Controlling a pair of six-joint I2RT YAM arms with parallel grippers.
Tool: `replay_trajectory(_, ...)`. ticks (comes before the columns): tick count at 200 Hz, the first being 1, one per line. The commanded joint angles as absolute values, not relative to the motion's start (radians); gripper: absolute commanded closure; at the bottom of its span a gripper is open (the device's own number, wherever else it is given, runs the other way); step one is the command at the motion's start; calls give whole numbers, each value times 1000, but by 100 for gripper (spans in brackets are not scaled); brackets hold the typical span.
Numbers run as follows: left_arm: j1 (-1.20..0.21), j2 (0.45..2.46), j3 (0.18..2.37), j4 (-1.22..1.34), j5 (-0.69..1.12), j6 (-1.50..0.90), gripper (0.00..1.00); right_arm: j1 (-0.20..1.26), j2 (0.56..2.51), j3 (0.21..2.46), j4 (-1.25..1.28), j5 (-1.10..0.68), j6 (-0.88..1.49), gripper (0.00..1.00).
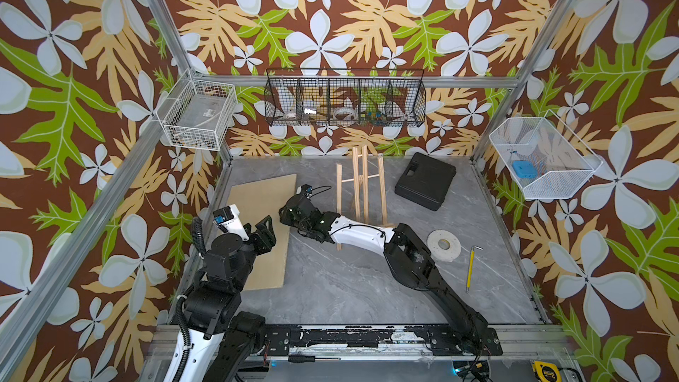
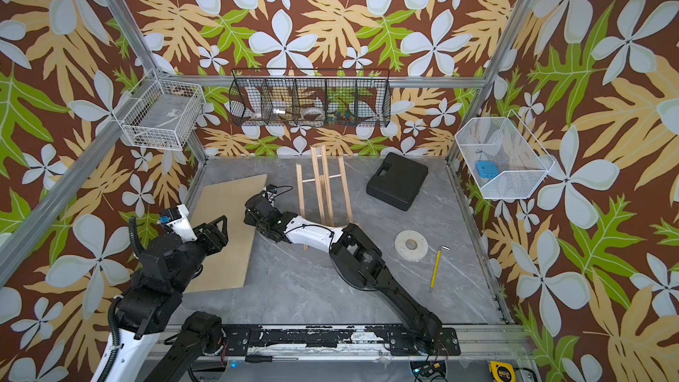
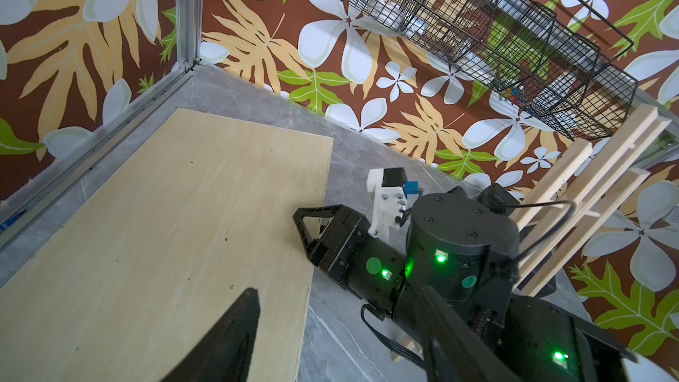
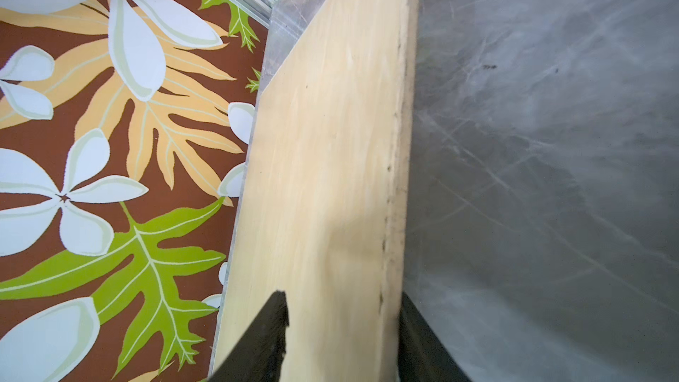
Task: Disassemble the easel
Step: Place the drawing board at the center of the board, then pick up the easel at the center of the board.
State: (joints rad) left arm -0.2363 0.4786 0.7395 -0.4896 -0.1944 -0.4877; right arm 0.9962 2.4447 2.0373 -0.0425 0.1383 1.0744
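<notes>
At the back-centre of the counter (image 1: 349,295), close under the rear wall: the easel (image 1: 362,185), slats running front to back, seemingly propped up rather than flat, though the tilt cannot be fixed from above. Neither arm has it. Right fingers (image 4: 264,339) partly spread, straddling the easel-side edge of the plywood board (image 1: 264,196) and clamping nothing. The right forearm lies across the easel's near ends in both top views. Left fingers (image 3: 235,332) spread wide and empty, hovering over the board. Judged handling: very light, with dry bare wood that should give decent grip. The slats look stiff lengthwise but thin, likely to split at the crossbar joints if levered. Best hold is probably an outer leg close beside a crossbar, with the other arm pinning the doubled centre slats. Pull along the crossbar's line, no twisting. Being so light, it may skid or topple unless braced. Room: black case (image 1: 426,185) near on the easel's right, board on its left, wall just behind. Tape roll (image 1: 444,246) and yellow-handled tool (image 1: 469,270) lie further forward on the right. Open counter at front-centre looks the likeliest working space.
</notes>
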Motion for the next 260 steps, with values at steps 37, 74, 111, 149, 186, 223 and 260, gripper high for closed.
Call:
replay_trajectory(37,-235,474,738,-473,-194,-480,29,1009,2354,2021,-45,220,958,47)
replay_trajectory(74,-234,477,746,-468,-189,-479,29,1023,2280,2019,-84,221,877,47)
replay_trajectory(111,-234,478,767,-452,-157,-471,30,1037,2119,1964,-124,216,714,47)
replay_trajectory(149,-234,417,704,-262,20,-434,30,1037,1896,1810,-157,246,542,48)
replay_trajectory(186,-234,381,611,-52,160,-458,32,1035,1672,1635,-168,319,398,48)
replay_trajectory(223,-234,484,572,73,284,-502,35,986,1482,1501,-225,411,330,48)
replay_trajectory(260,-249,629,520,246,362,-599,40,819,1297,1305,-261,393,341,48)
